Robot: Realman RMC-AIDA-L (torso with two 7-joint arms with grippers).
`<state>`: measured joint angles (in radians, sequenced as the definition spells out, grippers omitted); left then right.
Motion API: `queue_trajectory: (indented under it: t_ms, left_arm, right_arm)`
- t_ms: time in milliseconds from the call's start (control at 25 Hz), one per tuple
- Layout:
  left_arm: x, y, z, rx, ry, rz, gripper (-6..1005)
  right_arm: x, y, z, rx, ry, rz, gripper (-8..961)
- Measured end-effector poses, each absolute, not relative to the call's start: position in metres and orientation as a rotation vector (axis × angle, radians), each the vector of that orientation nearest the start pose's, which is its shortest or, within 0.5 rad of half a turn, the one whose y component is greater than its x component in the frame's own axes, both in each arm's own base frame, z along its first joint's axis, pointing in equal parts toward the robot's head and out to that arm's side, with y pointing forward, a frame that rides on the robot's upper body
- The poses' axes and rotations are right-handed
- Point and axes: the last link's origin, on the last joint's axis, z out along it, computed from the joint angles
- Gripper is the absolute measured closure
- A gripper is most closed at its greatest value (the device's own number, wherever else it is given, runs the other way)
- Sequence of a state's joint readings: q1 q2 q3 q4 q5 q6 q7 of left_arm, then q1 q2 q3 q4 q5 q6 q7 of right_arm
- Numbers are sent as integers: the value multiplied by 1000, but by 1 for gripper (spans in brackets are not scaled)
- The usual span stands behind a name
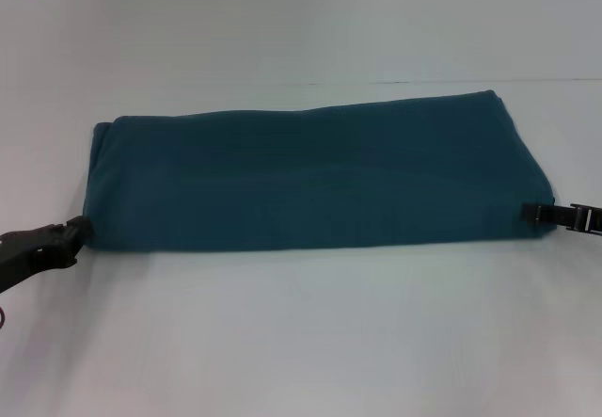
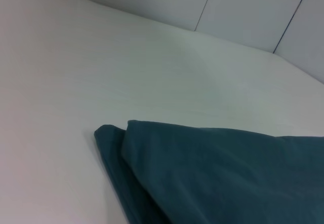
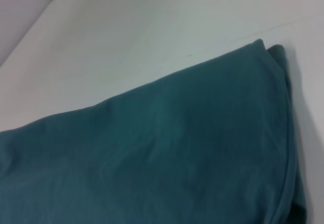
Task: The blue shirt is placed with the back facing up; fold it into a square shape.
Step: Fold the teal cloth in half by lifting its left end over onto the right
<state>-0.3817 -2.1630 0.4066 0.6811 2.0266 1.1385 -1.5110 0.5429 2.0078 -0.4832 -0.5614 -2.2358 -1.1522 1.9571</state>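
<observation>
The blue shirt (image 1: 310,172) lies on the white table as a long folded band running left to right, with layered edges showing at its left end. My left gripper (image 1: 77,231) is low at the band's near left corner, its tip against the cloth. My right gripper (image 1: 529,215) reaches in from the right edge and meets the near right corner. The left wrist view shows a folded corner of the shirt (image 2: 217,178) with two layers. The right wrist view looks across the shirt (image 3: 162,148) to its far corner. Neither wrist view shows any fingers.
The white table (image 1: 301,342) extends bare in front of the shirt and behind it up to a pale wall (image 1: 301,22). Panelled wall sections (image 2: 253,11) stand beyond the table's far edge in the left wrist view.
</observation>
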Motion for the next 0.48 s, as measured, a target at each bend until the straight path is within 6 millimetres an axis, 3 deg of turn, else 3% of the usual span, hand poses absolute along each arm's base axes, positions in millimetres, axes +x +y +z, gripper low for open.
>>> queue_trajectory:
  t_ms: [200, 440, 480]
  left_arm:
    - [-364, 316, 17, -2006, -1148, -567, 976]
    - [-364, 316, 17, -2007, -1148, -567, 972]
    - [-364, 316, 17, -2008, -1148, -567, 972]
  right_arm:
    - [356, 358, 36, -2015, 1497, 476, 329]
    - [358, 357, 35, -2004, 1500, 473, 575]
    - [358, 357, 35, -2006, 1499, 470, 681]
